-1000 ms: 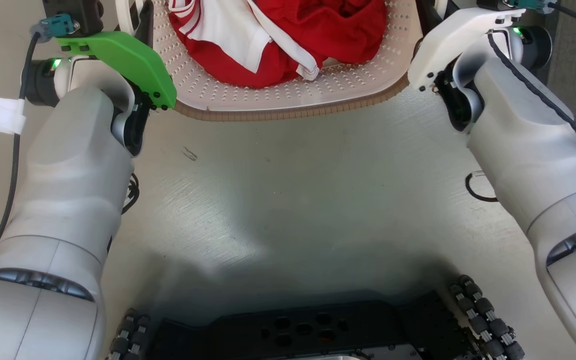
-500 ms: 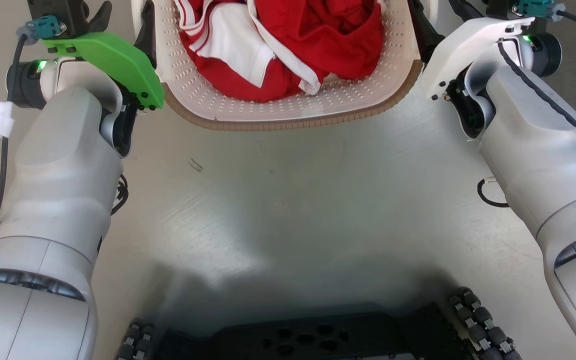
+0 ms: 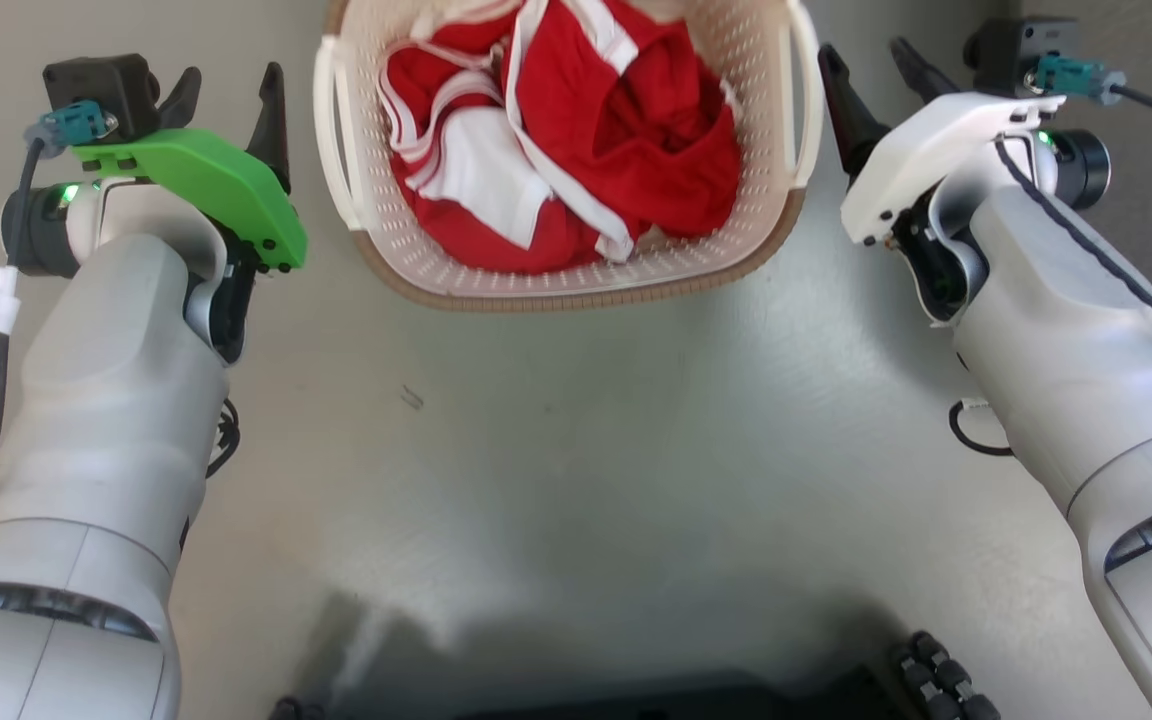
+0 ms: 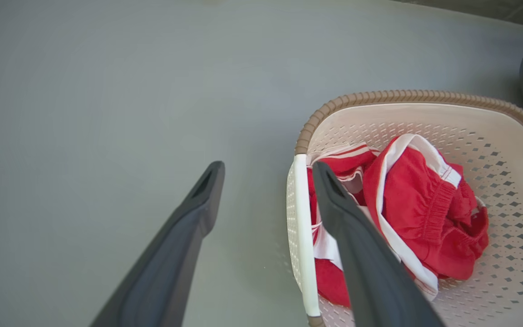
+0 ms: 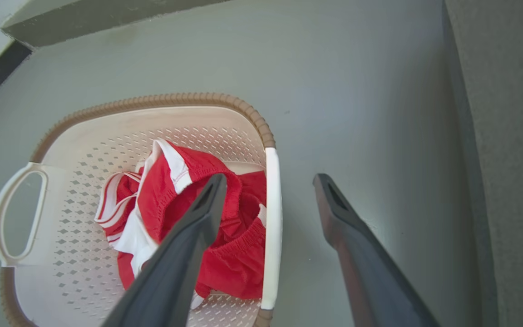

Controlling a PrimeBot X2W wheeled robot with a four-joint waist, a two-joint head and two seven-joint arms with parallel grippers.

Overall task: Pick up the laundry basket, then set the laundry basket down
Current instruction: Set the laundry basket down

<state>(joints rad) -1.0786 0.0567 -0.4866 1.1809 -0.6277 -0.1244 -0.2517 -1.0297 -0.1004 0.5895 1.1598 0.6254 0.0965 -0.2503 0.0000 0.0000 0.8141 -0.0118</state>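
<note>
I have both released and empty: left gripper [image 3: 226, 105] at nine o'clock of the laundry basket [image 3: 576, 298], right gripper [image 3: 866, 70] at three. Closing unevenly on the handles [image 3: 328, 150] could tip it.

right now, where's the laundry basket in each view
Head view: laundry basket at top centre.
Left wrist view: right side, running off the right and bottom edges.
Right wrist view: left and centre, lower half.
Shared landmark: the red and white clothes lying inside it.
</note>
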